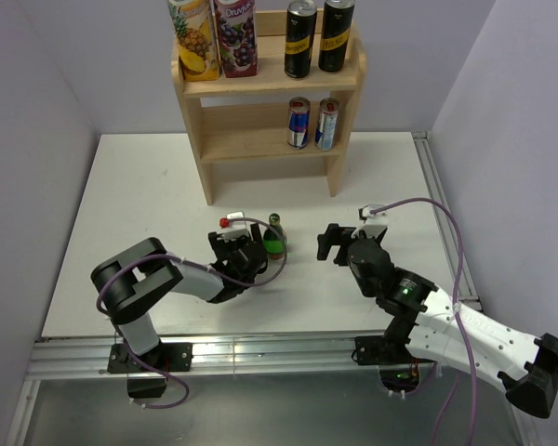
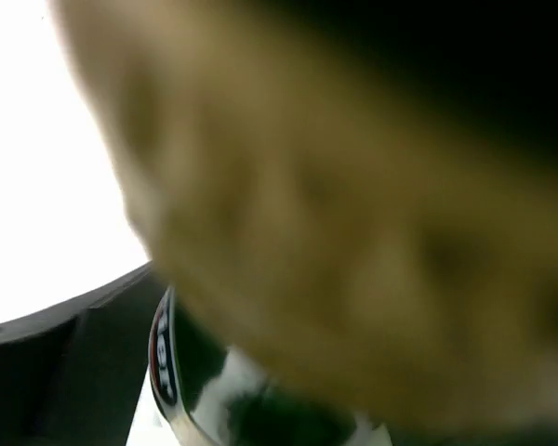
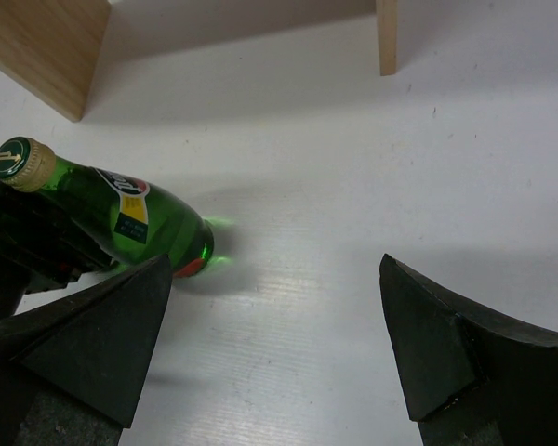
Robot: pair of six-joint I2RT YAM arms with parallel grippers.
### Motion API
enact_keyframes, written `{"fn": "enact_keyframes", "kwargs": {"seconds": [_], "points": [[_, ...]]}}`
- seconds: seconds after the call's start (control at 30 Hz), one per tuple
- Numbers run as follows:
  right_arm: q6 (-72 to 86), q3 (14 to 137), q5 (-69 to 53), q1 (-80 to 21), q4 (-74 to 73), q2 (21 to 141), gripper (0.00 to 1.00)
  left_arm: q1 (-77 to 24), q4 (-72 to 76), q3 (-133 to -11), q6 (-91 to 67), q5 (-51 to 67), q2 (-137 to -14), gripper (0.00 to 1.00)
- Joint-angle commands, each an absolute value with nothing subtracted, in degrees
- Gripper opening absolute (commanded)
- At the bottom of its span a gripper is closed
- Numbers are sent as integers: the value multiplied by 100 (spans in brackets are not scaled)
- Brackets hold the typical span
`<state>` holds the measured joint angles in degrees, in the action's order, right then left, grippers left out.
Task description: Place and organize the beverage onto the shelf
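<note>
So the green glass bottle with the gold cap (image 3: 121, 218) isn't on the light wooden stepped shelf (image 1: 260, 146) yet. It's down on the white table (image 1: 149, 204), in front of the shelf and well short of it, standing upright with its base on the surface and its side right against the left gripper (image 1: 259, 249). Honestly can't tell if those jaws are clamped on the lower body or just sitting around it, since the left wrist view is basically one brown blur with a bit of label. The right gripper (image 1: 327, 243) is spread wide with nothing in it, parked just to the right of the bottle. What worries me: smooth round glass grabbed around the lower body could pivot or slide out on the lift, and then it rolls off across the table. The lower tier also has two slim blue-and-silver cans (image 1: 299, 123) on its right side, so a sloppy swing in could knock them over. Clipping the shelf's side panel on the way is another easy way to lose the bottle.
</note>
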<state>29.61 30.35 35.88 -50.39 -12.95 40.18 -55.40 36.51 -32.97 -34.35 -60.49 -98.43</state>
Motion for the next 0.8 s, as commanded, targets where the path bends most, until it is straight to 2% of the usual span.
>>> {"fn": "enact_keyframes", "kwargs": {"seconds": [0.0, 0.07, 0.1, 0.2, 0.27, 0.3, 0.43, 0.47, 0.77], "points": [[3015, 3067, 3674, -5080, -1266, 3929, 100, -5449, 3472, -3524, -3436, -6126, -10089, 84], [3015, 3059, 3683, -5080, -1292, 3903, 100, -5441, 3498, -3533, -3419, -6073, -10142, 78], [3032, 3041, 3683, -5080, -1283, 3894, 100, -5414, 3428, -3533, -3497, -6091, -10160, 62], [3050, 2997, 3691, -5080, -1301, 3823, 100, -5405, 3341, -3498, -3620, -6170, -10160, 35], [3059, 2980, 3683, -5080, -1310, 3797, 100, -5396, 3270, -3498, -3665, -6205, -10169, 31], [3059, 2979, 3683, -5080, -1301, 3797, 99, -5396, 3243, -3507, -3709, -6214, -10178, 23], [3067, 2979, 3656, -5080, -1292, 3788, 99, -5388, 2771, -3559, -3823, -6161, -10038, 3], [3067, 2979, 3665, -5080, -1292, 3788, 99, -5405, 2621, -3594, -3858, -6170, -9863, 0], [3050, 2997, 3647, -5089, -1222, 3797, 99, -5423, 1275, -4095, -3455, -6091, -8589, 0]]}}
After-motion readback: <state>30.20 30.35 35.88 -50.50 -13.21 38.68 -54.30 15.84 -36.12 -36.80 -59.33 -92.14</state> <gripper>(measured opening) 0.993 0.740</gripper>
